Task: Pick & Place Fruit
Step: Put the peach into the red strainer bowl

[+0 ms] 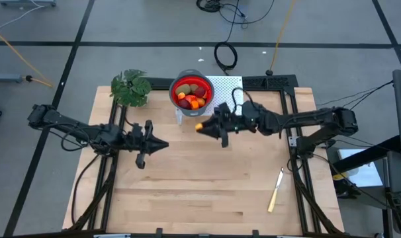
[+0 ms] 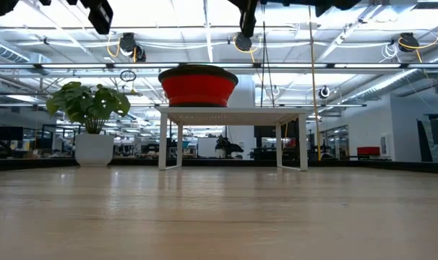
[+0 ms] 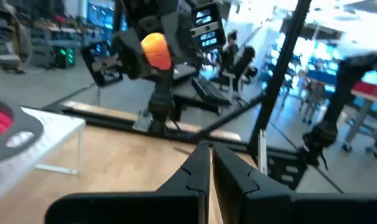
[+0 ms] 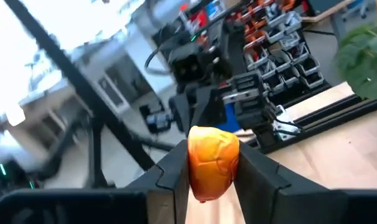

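An orange fruit (image 4: pixel 212 163) is held between the two dark fingers of the right gripper (image 1: pixel 204 128), which are closed against its sides; in the right wrist view the rounded piece is seen pinched at mid-height, with its top rising above the fingertips. The gripper is raised above the wooden table (image 1: pixel 200 192), and the fruit at its tip is placed just beside the red bowl (image 1: pixel 191 91), on the side nearer the table's middle. The bowl is set on a small white stand (image 2: pixel 232 114), and several more fruits (image 1: pixel 190 94), red, orange and dark red, are seen lying inside it. From the left wrist view the same orange piece is seen clamped in the right gripper, well apart from the left arm's own fingers. The left gripper (image 1: pixel 162 144) is held over the table farther from the bowl, with its fingers brought together to a narrow slit and nothing gripped between them. A leafy plant (image 1: pixel 131 87) stands beyond the left gripper, near the bowl, and a pale-handled knife (image 1: pixel 276 190) lies toward the near edge of the table.
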